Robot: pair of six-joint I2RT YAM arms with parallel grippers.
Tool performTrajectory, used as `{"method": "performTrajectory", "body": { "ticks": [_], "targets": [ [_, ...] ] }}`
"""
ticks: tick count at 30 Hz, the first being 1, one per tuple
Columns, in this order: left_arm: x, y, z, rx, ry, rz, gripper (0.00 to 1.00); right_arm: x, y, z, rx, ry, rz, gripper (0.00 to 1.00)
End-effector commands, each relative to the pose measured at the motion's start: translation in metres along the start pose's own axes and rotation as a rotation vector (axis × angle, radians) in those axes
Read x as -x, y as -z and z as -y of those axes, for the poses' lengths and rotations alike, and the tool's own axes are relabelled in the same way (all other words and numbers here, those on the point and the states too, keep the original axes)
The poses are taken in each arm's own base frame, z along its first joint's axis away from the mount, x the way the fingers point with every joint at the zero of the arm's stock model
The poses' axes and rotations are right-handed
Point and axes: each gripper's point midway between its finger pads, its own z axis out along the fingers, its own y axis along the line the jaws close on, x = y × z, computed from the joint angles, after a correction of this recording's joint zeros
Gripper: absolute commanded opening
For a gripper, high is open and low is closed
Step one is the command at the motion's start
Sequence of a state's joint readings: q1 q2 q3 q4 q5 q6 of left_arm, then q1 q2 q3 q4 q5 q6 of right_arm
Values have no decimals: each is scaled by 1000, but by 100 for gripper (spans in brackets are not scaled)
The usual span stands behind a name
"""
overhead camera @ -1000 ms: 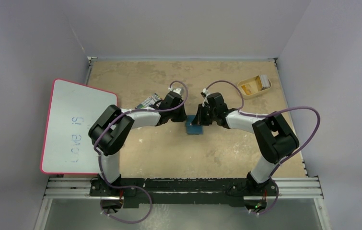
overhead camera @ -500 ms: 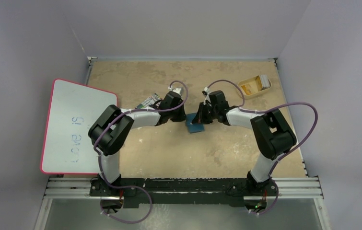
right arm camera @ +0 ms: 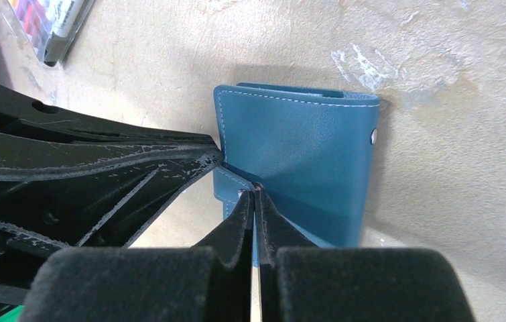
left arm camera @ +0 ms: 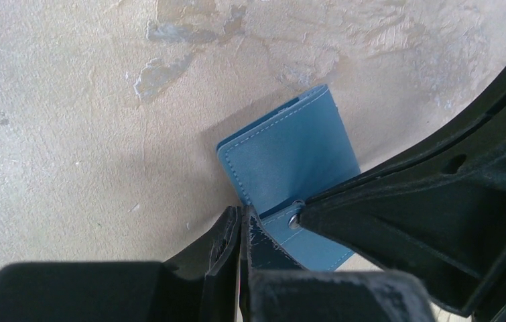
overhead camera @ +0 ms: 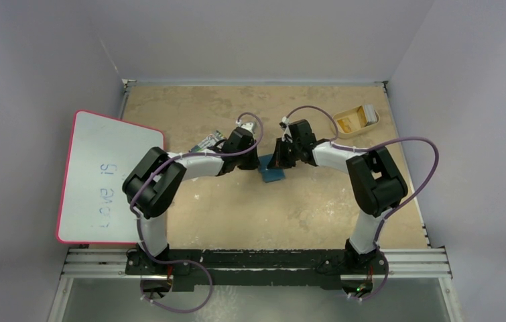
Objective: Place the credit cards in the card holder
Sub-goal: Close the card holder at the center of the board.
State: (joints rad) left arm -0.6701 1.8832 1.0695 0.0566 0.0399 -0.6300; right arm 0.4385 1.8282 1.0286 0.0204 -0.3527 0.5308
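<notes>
card holder [overhead camera: 272,176]: folded, unloaded | left gripper [left arm camera: 240,228]: pinched on its edge | right gripper [right arm camera: 257,198]: pinched on snap tab | credit cards [overhead camera: 349,121]: all in tan tray [overhead camera: 352,135] | progress: opening stage, judged early

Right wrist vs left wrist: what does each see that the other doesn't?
Right wrist only: the striped pack at its top left, and a snap stud near the right-hand edge of the card holder.
Left wrist only: the metal snap on the strap in plain sight, beside the right gripper tip.
Both: the closed teal holder lying flat on the table, with the left gripper and the right gripper each shut, tips at its strap side.
</notes>
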Motion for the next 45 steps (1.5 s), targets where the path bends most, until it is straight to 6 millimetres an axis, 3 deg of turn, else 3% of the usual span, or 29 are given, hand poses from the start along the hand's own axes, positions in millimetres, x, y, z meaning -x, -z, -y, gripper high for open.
{"method": "performTrajectory", "body": {
  "ticks": [1,5,9,11,32,37,42,45],
  "targets": [
    [20,16,16,-44,-51,40,0,3,14,14,-69,58,-2,0],
    [31,20,16,-44,-2,79,0,9,29,-13,25,68,-5,0],
    [50,32,33,-140,96,155,22,6,23,-12,41,69,-25,0],
    [54,32,40,-179,124,160,28,5,21,-12,46,74,-27,0],
    [37,-14,24,-157,177,100,31,14,30,-20,70,130,12,0],
    [35,-17,26,-171,184,93,29,14,31,-20,70,134,12,0],
    [32,-19,24,-163,167,76,1,17,33,-21,64,126,17,0],
    [28,-20,21,-147,145,56,0,26,37,-22,41,136,42,0]
  ]
}}
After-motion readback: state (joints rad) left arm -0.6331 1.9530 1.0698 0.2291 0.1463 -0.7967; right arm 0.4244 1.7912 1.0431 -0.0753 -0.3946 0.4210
